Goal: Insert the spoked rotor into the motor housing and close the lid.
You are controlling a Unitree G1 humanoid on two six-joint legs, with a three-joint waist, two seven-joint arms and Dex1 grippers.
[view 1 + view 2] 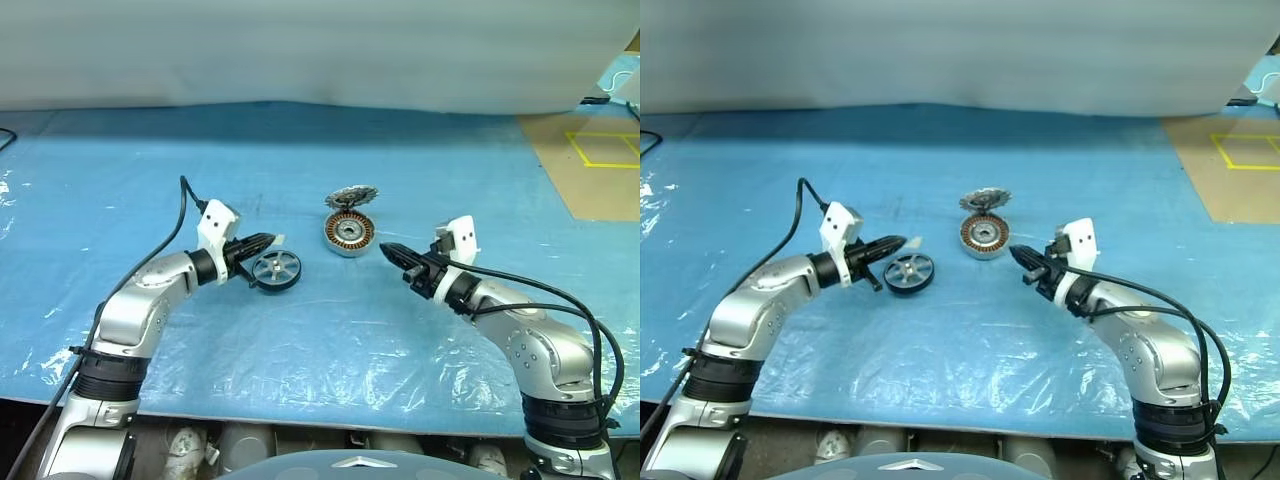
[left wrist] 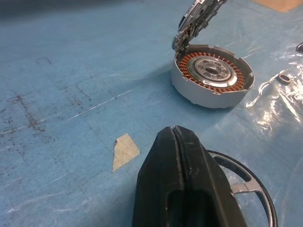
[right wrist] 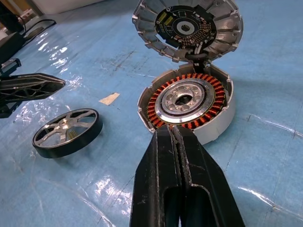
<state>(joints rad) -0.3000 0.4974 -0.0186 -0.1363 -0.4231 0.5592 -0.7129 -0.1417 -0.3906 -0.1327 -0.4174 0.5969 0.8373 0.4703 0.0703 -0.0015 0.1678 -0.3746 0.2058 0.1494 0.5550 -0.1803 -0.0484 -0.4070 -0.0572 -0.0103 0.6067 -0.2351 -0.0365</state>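
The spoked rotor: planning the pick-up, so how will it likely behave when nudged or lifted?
The spoked rotor lies flat on glossy blue plastic sheeting, so a nudge would probably slide it. It looks like rigid metal, likely stiff. Set on its round dark rim, it could well roll.

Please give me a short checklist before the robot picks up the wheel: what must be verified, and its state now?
1. Housing free to receive the wheel: ok, copper ring uncovered.
2. Lid out of the way: ok, standing open at the housing's rear edge.
3. Wheel reachable: ok, flat on the blue sheet, beside the left gripper.
4. Left jaws ready to grasp: not ok, shut.
5. Right gripper empty: ok, shut on nothing.
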